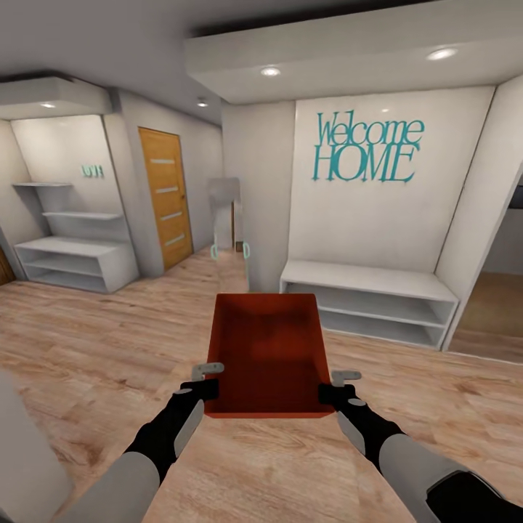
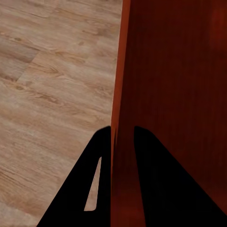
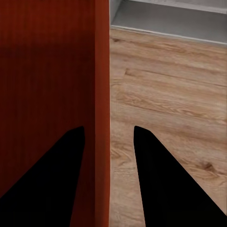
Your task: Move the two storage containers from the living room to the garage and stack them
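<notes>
Both tools, left tool and right tool, clamped opposite walls of one red-orange rectangular plastic bin above light wood plank floor; garage delivery and stacking apparently remained.

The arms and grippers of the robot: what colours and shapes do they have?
Both arms have light grey forearm shells and black wrist sections. The left gripper and right gripper have black fingertips. In the wrist views the fingers appear as black tapering wedges.

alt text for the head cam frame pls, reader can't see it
Both grippers, left and right, clamp the side walls of an empty red-orange rectangular plastic bin, carried above light wood plank flooring. Ahead: a white wall with teal "Welcome HOME" lettering above a low white shelf bench.
</notes>
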